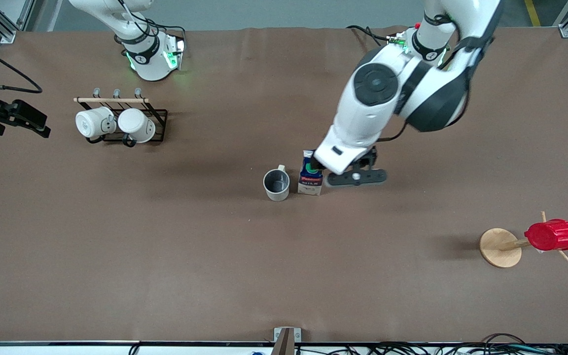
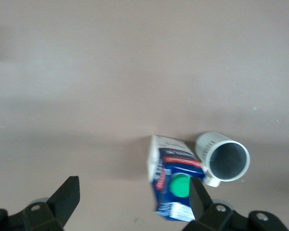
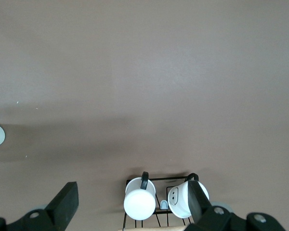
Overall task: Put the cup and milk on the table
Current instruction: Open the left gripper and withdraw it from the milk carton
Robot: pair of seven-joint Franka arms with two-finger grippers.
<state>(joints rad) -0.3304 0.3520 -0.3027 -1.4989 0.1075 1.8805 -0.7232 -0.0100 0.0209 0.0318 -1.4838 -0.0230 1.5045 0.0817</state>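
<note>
The cup (image 1: 276,185), off-white with a dark grey inside, stands upright near the middle of the brown table (image 1: 215,256). The milk (image 1: 310,183), a blue carton with a green cap, stands right beside it toward the left arm's end. My left gripper (image 1: 356,176) is open and empty, well above the table beside the milk. In the left wrist view one fingertip (image 2: 198,195) overlaps the milk (image 2: 176,166), with the cup (image 2: 226,159) next to it. My right gripper (image 3: 132,188) is open and empty, high over the table by the mug rack.
A black wire rack (image 1: 158,125) with two white mugs stands toward the right arm's end, also in the right wrist view (image 3: 156,180). A red ribbed cup (image 1: 551,235) hangs on a wooden stand (image 1: 500,247) toward the left arm's end. Black equipment (image 1: 15,118) sits at the table's edge.
</note>
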